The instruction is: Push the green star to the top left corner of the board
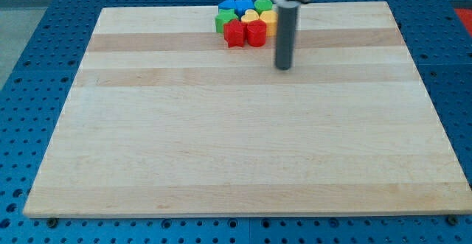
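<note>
Crowding green star (224, 21): red blocks (245, 32).

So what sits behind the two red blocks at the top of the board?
Behind the two red blocks sit two yellow blocks, two blue blocks and green blocks. My tip is to their right; the dark rod covers the cluster's right edge.

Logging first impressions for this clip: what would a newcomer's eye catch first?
A tight cluster of small coloured blocks, red, green, blue and yellow, sits at the top middle of the pale wooden board. Just to the view's right of it hangs the dark rod, my tip slightly below the cluster.
</note>
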